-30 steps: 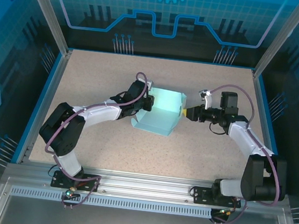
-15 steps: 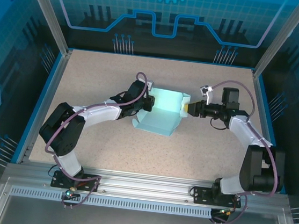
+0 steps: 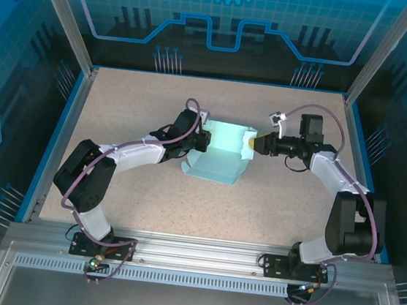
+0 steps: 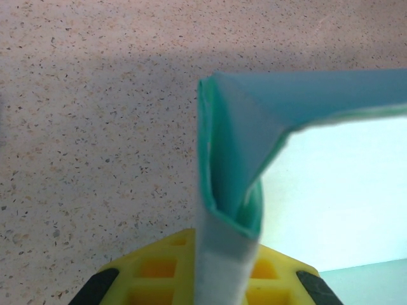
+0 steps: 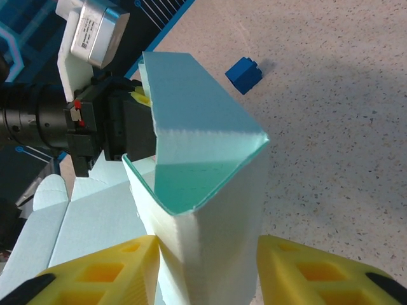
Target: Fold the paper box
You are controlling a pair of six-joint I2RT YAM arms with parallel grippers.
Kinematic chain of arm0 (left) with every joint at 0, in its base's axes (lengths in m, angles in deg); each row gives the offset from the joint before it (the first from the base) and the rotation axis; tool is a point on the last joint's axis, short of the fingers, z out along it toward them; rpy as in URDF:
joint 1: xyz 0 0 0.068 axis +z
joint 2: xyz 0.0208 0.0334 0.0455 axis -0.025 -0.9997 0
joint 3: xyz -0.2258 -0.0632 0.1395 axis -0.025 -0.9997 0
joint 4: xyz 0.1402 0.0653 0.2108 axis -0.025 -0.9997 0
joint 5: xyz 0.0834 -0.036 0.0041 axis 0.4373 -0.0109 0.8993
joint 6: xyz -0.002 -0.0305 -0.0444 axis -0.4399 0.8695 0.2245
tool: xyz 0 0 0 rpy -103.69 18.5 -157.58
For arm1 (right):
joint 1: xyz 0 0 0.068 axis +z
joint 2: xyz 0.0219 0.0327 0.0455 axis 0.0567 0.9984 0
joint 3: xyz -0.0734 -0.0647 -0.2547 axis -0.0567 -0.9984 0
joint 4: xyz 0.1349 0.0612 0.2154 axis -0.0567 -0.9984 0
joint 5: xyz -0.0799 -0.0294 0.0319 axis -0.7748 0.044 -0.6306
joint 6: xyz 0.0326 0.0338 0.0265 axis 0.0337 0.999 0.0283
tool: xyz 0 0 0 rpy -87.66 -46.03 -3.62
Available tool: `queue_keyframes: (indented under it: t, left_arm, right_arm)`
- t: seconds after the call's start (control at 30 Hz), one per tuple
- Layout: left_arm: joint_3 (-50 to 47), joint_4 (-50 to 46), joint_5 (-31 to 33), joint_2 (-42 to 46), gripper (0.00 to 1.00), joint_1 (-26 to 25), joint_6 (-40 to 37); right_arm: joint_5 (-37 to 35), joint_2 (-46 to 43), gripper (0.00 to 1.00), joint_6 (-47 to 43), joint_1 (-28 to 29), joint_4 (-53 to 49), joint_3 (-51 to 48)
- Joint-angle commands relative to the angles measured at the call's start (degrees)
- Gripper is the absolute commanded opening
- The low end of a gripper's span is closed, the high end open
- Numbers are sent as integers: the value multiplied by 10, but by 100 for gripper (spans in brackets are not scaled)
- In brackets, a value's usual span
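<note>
Staying right where it was a second ago, the left gripper (image 3: 203,139) is pinched tight on the left wall of the paper box (image 3: 215,163), which sits near the middle of the table (image 3: 132,196). In the left wrist view its yellow fingers (image 4: 149,270) squeeze a folded strip of the paper between them. The box has hardly moved since then. The right gripper (image 3: 252,140) has moved: it has slid away from the arm bases toward the far edge of the table, and its arm is bent more than before. Its yellow fingers (image 5: 105,276) are on both sides of the box's right wall, but still part open, so it is not holding the box. The paper is thin, pale blue-green and smooth, with sharp folds. Its bottom lies flat and its sides stand up. In the right wrist view the right wall is folded over into a hollow shape with a pointed corner. The fingers are blocky yellow plastic with square holes in them. The table is sandy with tiny dark specks. A small dark blue cube (image 5: 243,74) sits on it past the box, not touching it.
</note>
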Motion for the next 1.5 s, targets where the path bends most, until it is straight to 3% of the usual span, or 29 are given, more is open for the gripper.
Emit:
queue_keyframes:
  t: [0.0,0.2,0.4,0.47,0.77,0.87,1.07,1.3,1.47]
  left_arm:
    - [20,5,-28,10,0,-2,5]
    - [22,0,-27,9,0,-3,5]
    - [25,-7,-17,9,0,-5,3]
    - [25,-8,-15,8,0,-5,3]
    - [24,-8,-8,8,0,-6,3]
    - [27,-12,-4,6,0,-6,2]
    - [31,-20,17,4,0,-6,6]
    - [31,-25,24,10,0,-8,9]
    - [31,-33,37,10,0,-9,4]
  right_arm:
    - [-71,-23,46,8,23,-3,-12]
    - [-185,-34,47,37,64,-3,-14]
    - [-372,-41,46,69,123,-50,16]
    - [-448,-36,42,82,147,-78,32]
    - [-663,4,18,111,218,-152,81]
    - [-768,33,13,120,256,-194,108]
    - [-908,77,11,161,290,-248,138]
    - [-986,124,15,171,300,-279,173]
    - [-910,103,22,147,297,-251,164]
